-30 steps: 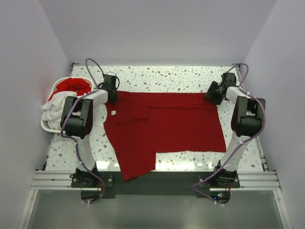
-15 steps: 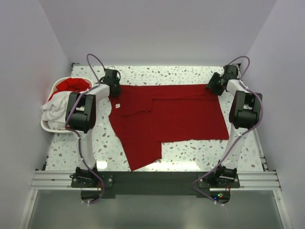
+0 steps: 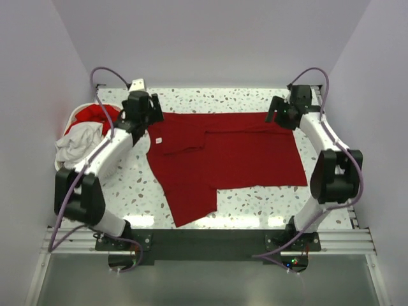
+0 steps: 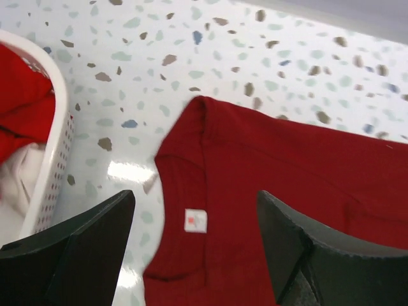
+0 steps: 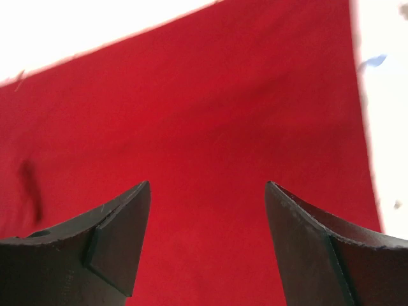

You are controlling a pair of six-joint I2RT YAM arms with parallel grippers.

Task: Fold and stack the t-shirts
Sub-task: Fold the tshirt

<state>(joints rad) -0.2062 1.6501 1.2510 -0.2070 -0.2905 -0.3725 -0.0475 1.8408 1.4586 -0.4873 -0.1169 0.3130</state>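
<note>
- L gripper [image 4: 194, 203] was wide open, nothing between its fingers; it hung above the collar end of the red shirt [image 3: 223, 153], over the white label [image 4: 196, 220].
- R gripper [image 5: 207, 191] was also wide open & empty, over the shirt's far right corner; contact w/ cloth can't be told.
- Red shirt lay spread on the table [image 3: 255, 102], partly folded over.
- Basket [image 4: 54, 159] at left held a white shirt [image 3: 76, 143] & a 2nd red shirt [image 3: 95, 115].

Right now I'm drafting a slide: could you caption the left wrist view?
Open left gripper above a spread red t-shirt, white neck label framed between its jaws, laundry basket at left.
</note>
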